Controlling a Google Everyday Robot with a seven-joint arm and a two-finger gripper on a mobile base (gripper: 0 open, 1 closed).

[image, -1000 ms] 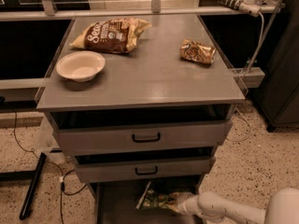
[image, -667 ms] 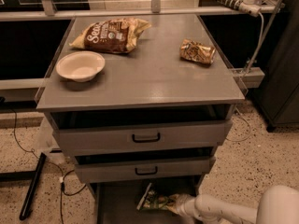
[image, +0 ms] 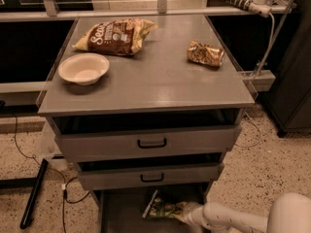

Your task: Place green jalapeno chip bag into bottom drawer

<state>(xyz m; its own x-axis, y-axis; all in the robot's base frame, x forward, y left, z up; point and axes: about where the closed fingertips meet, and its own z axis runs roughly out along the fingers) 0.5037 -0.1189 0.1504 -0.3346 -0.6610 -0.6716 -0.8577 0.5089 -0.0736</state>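
1. Camera view: little is changed; the green jalapeno chip bag (image: 163, 208) lies in the bottom drawer (image: 121, 213), at 6 o'clock.
2. The gripper (image: 187, 211) is kept at its 3 o'clock end; whether it grips cannot be told.

Gripper (image: 188, 211) low, bottom right; arm (image: 228, 218) outstretched

smooth gripper (image: 187, 212) at crinkly foil bag (image: 160, 208)

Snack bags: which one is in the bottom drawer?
The crinkly green foil bag, with the tool beside it; the brown-and-yellow bag and small gold-brown can lie on the grey cabinet top.
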